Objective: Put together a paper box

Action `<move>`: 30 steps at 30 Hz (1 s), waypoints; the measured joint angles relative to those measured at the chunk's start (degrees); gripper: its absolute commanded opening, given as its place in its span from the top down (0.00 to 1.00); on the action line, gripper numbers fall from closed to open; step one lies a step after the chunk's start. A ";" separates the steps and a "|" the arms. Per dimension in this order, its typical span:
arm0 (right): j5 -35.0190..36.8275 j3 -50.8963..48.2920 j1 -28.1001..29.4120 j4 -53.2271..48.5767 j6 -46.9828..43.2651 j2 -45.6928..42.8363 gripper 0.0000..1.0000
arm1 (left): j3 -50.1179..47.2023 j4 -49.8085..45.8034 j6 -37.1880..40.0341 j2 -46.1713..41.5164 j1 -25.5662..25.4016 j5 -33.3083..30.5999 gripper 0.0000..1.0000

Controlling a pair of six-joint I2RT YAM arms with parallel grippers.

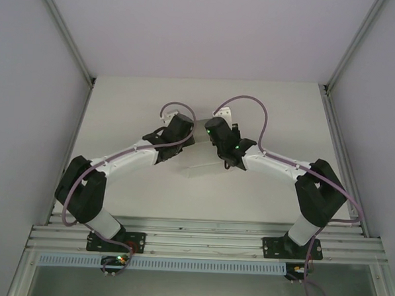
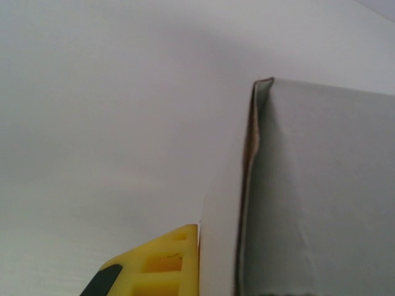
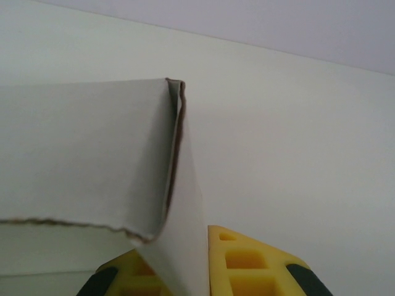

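The folding step seems in hand: near the middle of the table point(image 1: 272, 112), the left gripper point(image 2: 196, 269) and the right gripper point(image 3: 185, 271) are each pinched closed on a thin wall of the paper box point(image 2: 321, 185), so the next move probably calls for bending a wall along its crease without tearing it.

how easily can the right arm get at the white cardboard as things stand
Probably yes, easily: the right gripper is shut on the edge of the cardboard, with the sheet running between its yellow fingers. Nothing seems to block it; the left gripper grips another edge, off to the side.
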 measured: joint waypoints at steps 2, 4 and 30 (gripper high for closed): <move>0.07 -0.07 0.17 -0.04 -0.02 0.02 0.97 | 0.57 -1.62 -1.27 0.00 0.00 0.09 1.00; 0.46 -0.07 0.33 0.09 -0.02 0.11 0.97 | 1.51 -3.13 -1.88 0.00 0.00 0.09 1.00; -38.77 -19.04 -7.34 23.76 -5.88 -17.03 0.01 | -3.30 5.57 13.64 -1.01 0.90 2.05 1.00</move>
